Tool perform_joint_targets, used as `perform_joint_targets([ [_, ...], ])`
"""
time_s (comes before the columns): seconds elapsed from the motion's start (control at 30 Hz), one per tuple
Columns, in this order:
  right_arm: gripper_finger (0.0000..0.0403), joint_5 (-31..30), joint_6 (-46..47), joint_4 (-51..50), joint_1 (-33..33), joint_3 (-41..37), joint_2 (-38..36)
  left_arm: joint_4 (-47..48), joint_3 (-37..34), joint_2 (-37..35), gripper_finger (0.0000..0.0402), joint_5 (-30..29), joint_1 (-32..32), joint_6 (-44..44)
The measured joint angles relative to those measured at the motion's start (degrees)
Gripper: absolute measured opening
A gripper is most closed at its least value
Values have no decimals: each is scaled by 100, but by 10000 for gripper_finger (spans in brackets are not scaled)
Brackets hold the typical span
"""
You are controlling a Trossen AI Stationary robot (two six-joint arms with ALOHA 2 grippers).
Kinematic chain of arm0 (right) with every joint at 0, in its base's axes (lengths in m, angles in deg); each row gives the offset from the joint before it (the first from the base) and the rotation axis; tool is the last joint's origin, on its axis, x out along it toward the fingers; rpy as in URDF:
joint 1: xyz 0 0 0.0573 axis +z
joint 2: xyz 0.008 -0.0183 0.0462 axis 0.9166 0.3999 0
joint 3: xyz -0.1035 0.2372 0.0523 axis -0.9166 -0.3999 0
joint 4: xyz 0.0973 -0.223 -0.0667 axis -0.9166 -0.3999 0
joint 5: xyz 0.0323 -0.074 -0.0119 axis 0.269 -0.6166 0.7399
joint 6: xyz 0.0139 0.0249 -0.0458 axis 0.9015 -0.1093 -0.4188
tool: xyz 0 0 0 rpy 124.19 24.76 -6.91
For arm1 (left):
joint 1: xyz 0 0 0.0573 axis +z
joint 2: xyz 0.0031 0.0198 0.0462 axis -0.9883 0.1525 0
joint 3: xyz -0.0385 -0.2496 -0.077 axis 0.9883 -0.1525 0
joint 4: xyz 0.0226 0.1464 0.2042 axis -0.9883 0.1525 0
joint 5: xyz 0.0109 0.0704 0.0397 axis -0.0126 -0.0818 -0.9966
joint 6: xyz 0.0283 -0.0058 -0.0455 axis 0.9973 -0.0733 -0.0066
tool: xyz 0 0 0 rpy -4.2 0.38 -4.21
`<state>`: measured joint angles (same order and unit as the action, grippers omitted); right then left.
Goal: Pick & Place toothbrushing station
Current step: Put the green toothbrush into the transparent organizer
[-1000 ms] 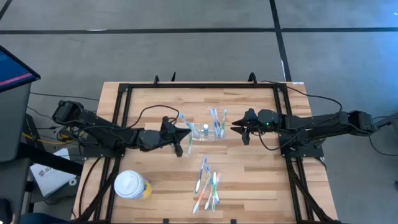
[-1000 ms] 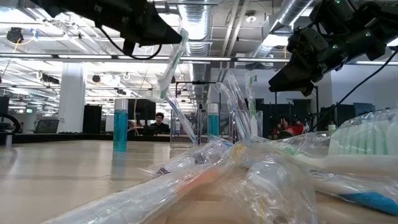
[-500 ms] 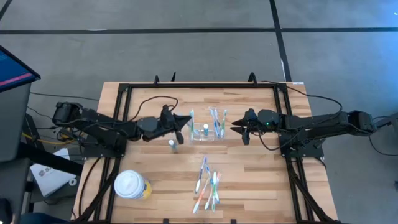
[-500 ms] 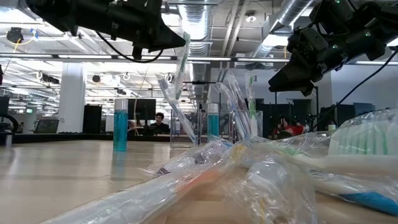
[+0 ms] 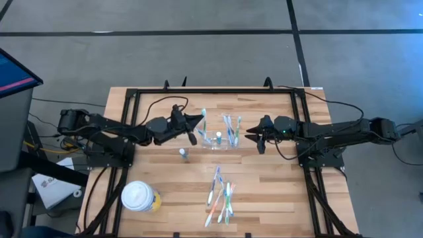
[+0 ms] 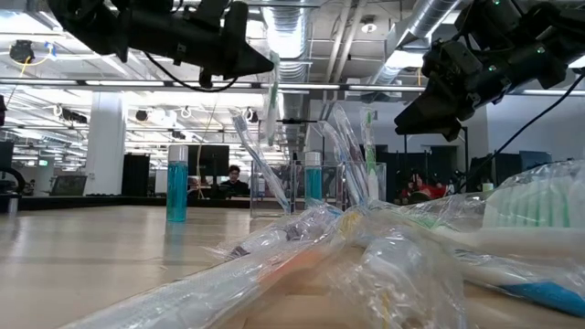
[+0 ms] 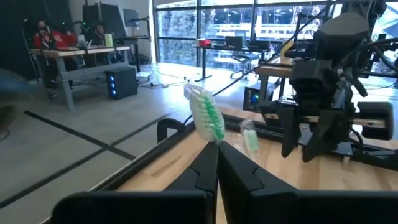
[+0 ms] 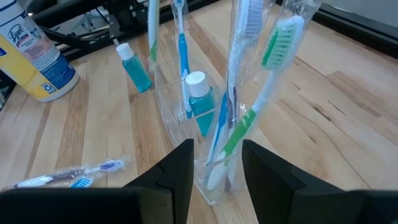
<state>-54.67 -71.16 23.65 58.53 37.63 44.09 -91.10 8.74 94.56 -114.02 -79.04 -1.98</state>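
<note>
Starting at the table's left front corner, a white-lidded canister of wipes (image 5: 140,196) stands well clear of the work. Further in, the left gripper (image 5: 196,121) hangs over the left end of the toothbrushing station (image 5: 220,140), its fingers pressed together on a wrapped green toothbrush (image 7: 206,116) held bristles-up, seemingly so the handle can drop straight into a slot. A small blue bottle (image 5: 184,153) stands alone on the wood just in front of that gripper. The clear holder itself sits mid-table and already carries several wrapped brushes upright and a white-capped blue bottle (image 8: 198,96). Nearer the front edge lies a loose heap of packaged toothbrushes (image 5: 220,196), probably the supply. On the right, the right gripper (image 5: 254,137) hovers beside the holder's right end with fingers spread and empty, likely waiting to steady it.
</note>
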Motion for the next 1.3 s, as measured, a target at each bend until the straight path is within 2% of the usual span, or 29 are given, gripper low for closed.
perform_joint_targets([
  [0.5,127,-9,-8,31,0,0,0,-790,4,1026,0,4,123,80],
  [1.3,127,-9,-2,22,0,0,0,-466,2,1107,0,173,-294,-50],
])
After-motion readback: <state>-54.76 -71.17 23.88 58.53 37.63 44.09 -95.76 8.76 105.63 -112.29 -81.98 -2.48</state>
